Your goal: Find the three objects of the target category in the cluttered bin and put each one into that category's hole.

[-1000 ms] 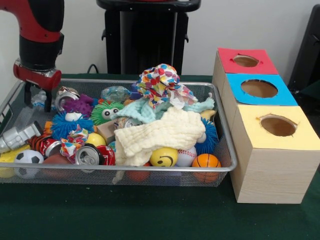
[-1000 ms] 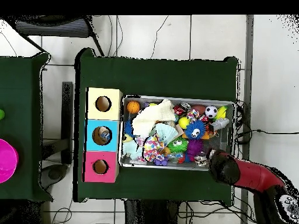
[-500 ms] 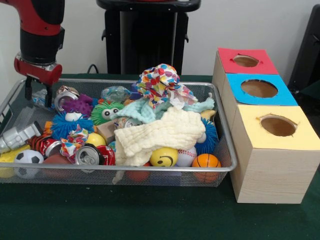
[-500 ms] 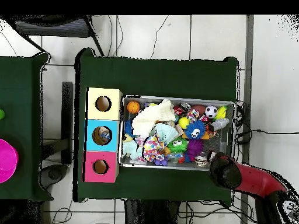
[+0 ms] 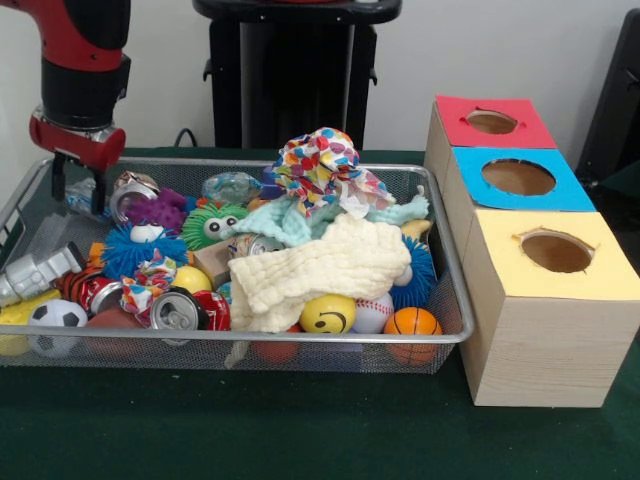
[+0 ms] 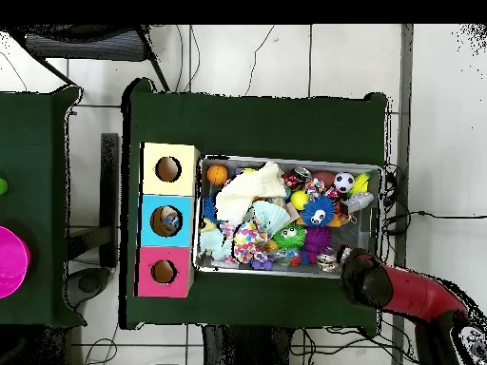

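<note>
The wire mesh bin [image 5: 452, 260] is full of toys, cans and cloths; it also shows in the overhead view [image 6: 285, 158]. My gripper [image 5: 76, 188] hangs over the bin's far left corner with its fingers apart, and shows at the bin's edge in the overhead view [image 6: 340, 257]. A crinkly see-through bottle [image 5: 80, 197] lies low between the fingers. Whether they touch it I cannot tell. A second see-through bottle [image 5: 231, 186] lies at the back by the patterned cloth. A silver toy robot [image 5: 36, 271] lies at the left wall. The blue-surround hole [image 5: 518, 177] is in the middle box on the right.
Red-surround [image 5: 491, 121] and yellow-surround [image 5: 556, 252] holes flank the blue one. A cream cloth [image 5: 325, 265], a dotted cloth [image 5: 320, 155], crushed cans [image 5: 178, 309], spiky balls [image 5: 212, 224] and small sport balls [image 5: 411, 322] fill the bin. The black pedestal [image 5: 295, 70] stands behind.
My gripper has risen a little above the bin's far left corner, fingers still apart. The things in the bin have not visibly moved.
</note>
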Motion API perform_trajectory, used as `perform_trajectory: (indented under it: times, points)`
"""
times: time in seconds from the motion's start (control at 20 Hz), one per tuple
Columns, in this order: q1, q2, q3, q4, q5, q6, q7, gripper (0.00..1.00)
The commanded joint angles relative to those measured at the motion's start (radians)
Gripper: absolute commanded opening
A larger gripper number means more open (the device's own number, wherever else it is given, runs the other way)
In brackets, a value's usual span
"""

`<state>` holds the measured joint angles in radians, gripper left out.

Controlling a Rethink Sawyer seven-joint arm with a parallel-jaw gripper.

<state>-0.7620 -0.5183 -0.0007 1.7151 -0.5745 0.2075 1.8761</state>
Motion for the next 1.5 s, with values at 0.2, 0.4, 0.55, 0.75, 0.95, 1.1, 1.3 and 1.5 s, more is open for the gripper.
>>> perform_trajectory:
  times: [0.2,0.4,0.55,0.75,0.95,1.1,1.3,1.5]
  points:
    - [-0.021,-0.061,0.102,0.127,0.029,0.073,0.027,1.0]
    - [-0.037,-0.115,0.115,0.158,0.041,0.113,0.006,1.0]
    - [-0.04,-0.13,0.12,0.165,0.05,0.128,0.005,1.0]
    - [-0.042,-0.14,0.12,0.172,0.047,0.126,0.006,1.0]
    - [-0.041,-0.122,0.118,0.161,0.034,0.107,0.015,1.0]
    - [-0.036,-0.106,0.118,0.145,0.02,0.092,0.013,1.0]
    - [-0.044,-0.104,0.133,0.136,0.016,0.102,-0.008,1.0]
    - [-0.053,-0.113,0.149,0.13,0.011,0.117,-0.035,1.0]
